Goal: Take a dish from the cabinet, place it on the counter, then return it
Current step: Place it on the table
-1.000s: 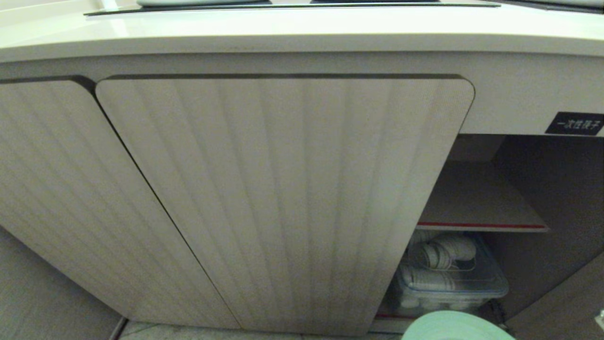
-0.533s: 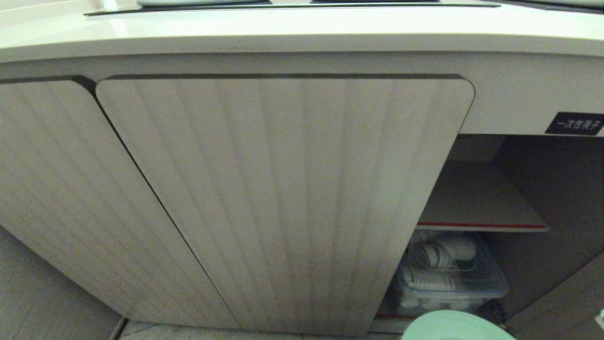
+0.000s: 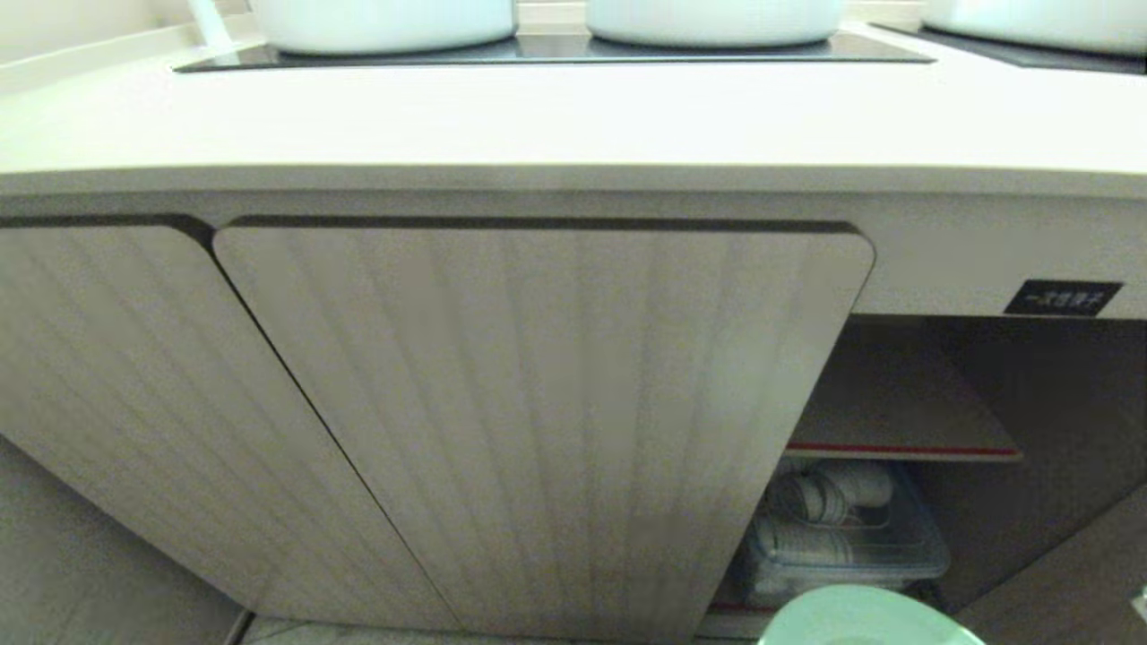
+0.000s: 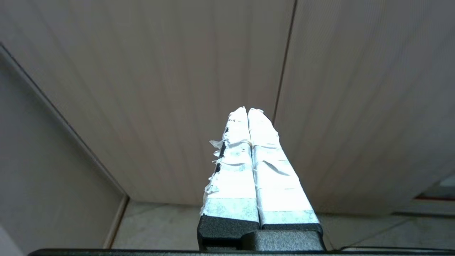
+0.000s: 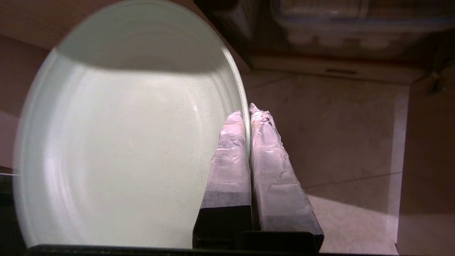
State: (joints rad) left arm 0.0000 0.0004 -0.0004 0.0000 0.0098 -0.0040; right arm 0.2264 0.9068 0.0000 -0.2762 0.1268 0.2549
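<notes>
Holding item one, the dish (image 5: 121,142): round, shallow, mint-green, matte, with a low raised rim. You have it pinched at the rim in the right gripper (image 5: 249,110), whose taped jaws are closed tight on that edge, one inside the rim and one outside. It hangs clear of the cabinet (image 3: 538,403), low in front of the open compartment; in the head view only its upper arc (image 3: 860,618) shows at the bottom edge, below the clear storage box (image 3: 851,537) and the red-edged shelf (image 3: 896,448).

Handling, as a judgement: treat it as rigid and likely ceramic or melamine, so breakable if dropped or knocked on the door edge. The smooth surface and the single-edge pinch leave most of its weight hanging to one side of the jaws, so expect it to want to swing or slip if you move sharply. The rim is the only sensible hold; keep the grip deep over the raised lip, not on its tip.

Item two, the desk (image 3: 573,116): cream top with a black cooktop (image 3: 556,49) carrying white pots (image 3: 385,22); you have bare surface in front of them.

Item three, the left gripper (image 4: 247,111): idle beside the closed doors, jaws together, holding nothing
</notes>
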